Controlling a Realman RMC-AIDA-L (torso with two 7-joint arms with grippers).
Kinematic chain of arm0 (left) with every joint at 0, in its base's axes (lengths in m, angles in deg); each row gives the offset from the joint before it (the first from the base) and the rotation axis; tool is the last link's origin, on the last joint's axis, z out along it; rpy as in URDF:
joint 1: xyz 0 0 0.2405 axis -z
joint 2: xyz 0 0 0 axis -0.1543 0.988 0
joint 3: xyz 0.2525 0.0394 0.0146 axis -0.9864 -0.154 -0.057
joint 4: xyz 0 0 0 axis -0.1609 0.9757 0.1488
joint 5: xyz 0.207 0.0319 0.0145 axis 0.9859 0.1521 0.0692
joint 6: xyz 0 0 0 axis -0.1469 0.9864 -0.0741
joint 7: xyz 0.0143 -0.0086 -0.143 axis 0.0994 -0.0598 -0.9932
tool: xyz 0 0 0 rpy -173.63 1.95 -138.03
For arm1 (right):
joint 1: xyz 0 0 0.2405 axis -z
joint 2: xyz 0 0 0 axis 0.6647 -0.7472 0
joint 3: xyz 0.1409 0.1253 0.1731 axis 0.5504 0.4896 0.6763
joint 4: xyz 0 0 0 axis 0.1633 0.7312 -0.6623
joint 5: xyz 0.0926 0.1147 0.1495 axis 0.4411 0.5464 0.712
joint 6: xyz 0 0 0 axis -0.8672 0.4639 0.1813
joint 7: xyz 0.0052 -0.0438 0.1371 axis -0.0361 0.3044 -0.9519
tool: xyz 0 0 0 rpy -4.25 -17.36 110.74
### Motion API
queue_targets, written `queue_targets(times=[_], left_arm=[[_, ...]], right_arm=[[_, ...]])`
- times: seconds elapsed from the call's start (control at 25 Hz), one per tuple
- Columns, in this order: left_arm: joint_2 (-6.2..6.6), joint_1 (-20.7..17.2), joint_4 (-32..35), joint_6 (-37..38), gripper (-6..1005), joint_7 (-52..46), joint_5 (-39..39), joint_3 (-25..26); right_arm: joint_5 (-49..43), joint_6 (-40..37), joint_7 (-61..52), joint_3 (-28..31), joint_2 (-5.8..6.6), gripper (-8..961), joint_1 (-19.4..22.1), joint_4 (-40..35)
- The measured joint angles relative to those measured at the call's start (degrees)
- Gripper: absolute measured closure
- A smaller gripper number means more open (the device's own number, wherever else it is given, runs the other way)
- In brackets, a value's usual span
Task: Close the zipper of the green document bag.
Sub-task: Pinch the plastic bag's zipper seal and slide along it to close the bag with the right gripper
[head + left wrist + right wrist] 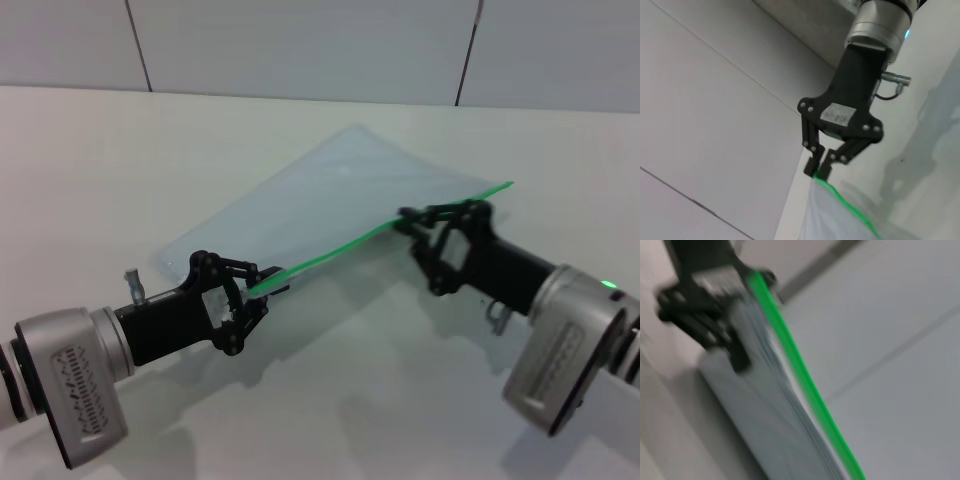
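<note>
The green document bag is held with its near edge off the white table, a translucent pale blue pouch. Its zipper is a bright green strip along the near edge, raised slightly and stretched between both grippers. My left gripper is shut on the bag's near-left corner at the end of the strip. My right gripper is shut on the zipper farther right, with a short length of strip running on past it. The left wrist view shows the left gripper pinching the zipper. The slider is hidden between the fingers.
The white table spreads around the bag, and a tiled wall rises behind it. Both forearms reach in from the near corners. The right wrist view shows the zipper leading to the blurred right gripper.
</note>
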Motion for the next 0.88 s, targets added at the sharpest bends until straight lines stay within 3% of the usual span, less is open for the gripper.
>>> queue_targets(times=[0.52, 0.88], left_arm=[[0.00, -0.45, -0.04, 0.84, 944, 0.94, 0.21, 0.00], [-0.34, -1.62, 0.78, 1.11, 945, 4.32, -3.59, 0.71]], right_arm=[[0.15, 3.10, -0.09, 16.46, -0.01, 876, 3.56, -6.81], [3.54, 0.99, 0.00, 25.01, -0.27, 859, 7.25, -5.96]])
